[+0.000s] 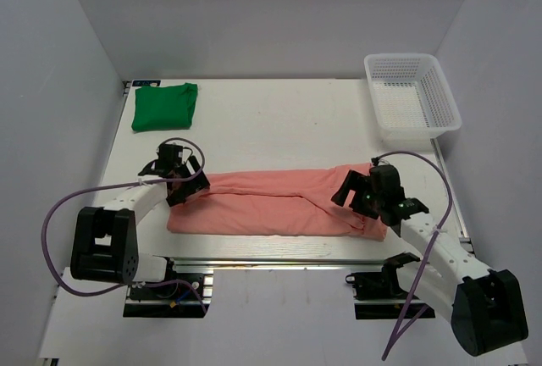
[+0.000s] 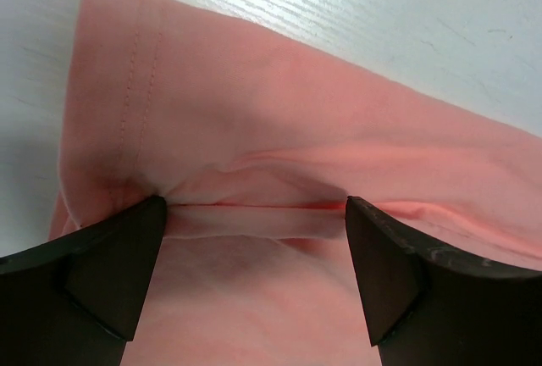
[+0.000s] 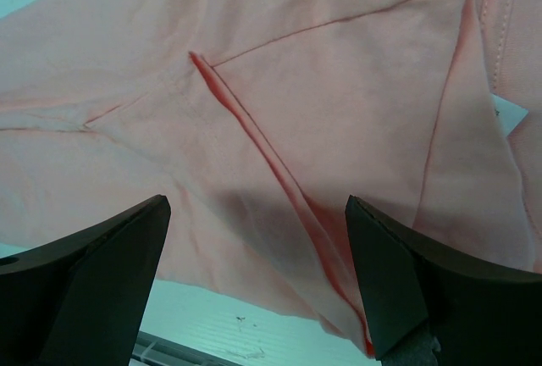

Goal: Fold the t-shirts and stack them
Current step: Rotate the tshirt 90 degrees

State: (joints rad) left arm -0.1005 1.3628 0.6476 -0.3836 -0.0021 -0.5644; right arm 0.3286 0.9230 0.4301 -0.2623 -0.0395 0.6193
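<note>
Top external view: the salmon-pink shirt (image 1: 271, 203) lies as a long band near the table's 6 o'clock edge, already folded lengthwise. The green shirt (image 1: 165, 106) sits as a small rectangle at 11 o'clock. My left gripper (image 1: 186, 190) stands at the band's 9 o'clock end and my right gripper (image 1: 352, 200) at its 3 o'clock end, both with jaws spread wide and holding nothing. I judge the crosswise fold is in hand; next I must pinch all layers cleanly. The cloth is soft, matte and creased, with stitched hems.
</note>
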